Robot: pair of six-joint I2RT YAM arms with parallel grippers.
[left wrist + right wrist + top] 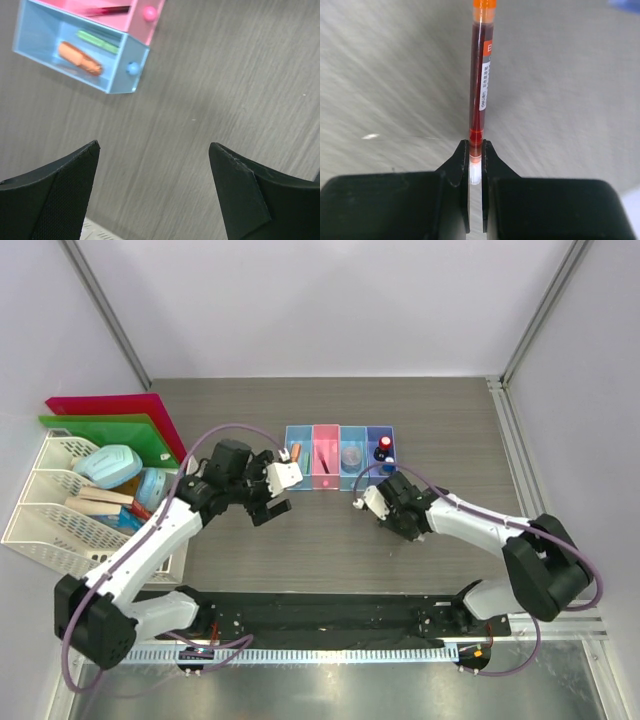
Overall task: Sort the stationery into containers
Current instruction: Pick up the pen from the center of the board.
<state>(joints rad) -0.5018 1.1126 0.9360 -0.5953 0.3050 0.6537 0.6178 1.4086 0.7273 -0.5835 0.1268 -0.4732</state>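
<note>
The thin red pen (481,85) is pinched at one end by the clenched right tool (476,160), over the surface (380,75) near the containers (340,426). Gripped so near its end, it may pivot: carry it slowly and lower it lengthwise. The left tool (154,147) gapes, empty.

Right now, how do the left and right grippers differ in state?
The left gripper is open and holds nothing; the right gripper is shut on a thin red pen. The left gripper looks down on bare table beside the end light blue box; the right gripper's view is taken up by its pen. Both are black.
</note>
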